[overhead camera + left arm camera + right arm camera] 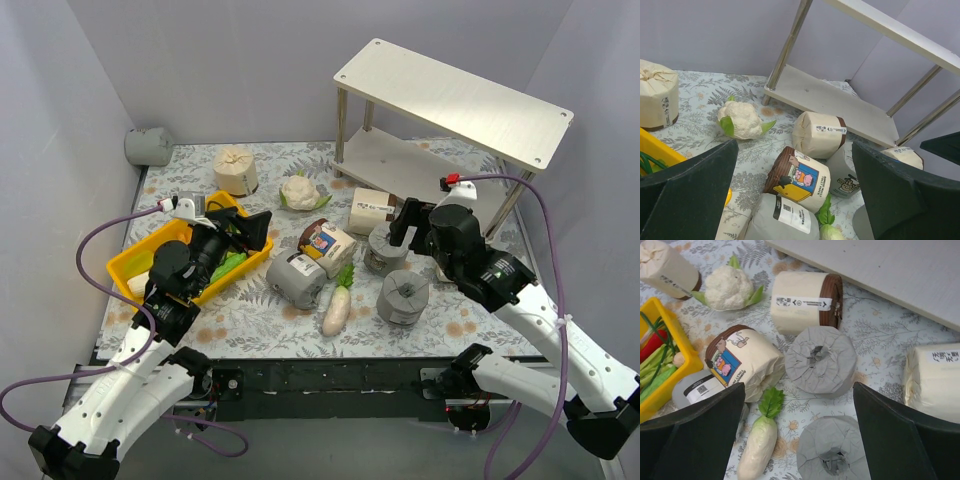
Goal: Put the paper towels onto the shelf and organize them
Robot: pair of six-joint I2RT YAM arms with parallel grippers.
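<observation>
Now, with my right claw point(799, 390) spread empty and tilted, high above the upright grey roll point(821, 360), I'd turn it downward, drop straight, pinch its sides squarely, then carry it to the shelf point(880, 275) ahead.

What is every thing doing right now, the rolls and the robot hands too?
shelf: standing, no rolls on it.
back cream roll: upright.
labelled roll: lying on its side.
cream roll by the shelf: lying on its side.
middle grey roll: pleated end up.
front grey roll: pleated end up.
left gripper: open, empty.
right gripper: open, empty.
yellow tray: holds green things.
</observation>
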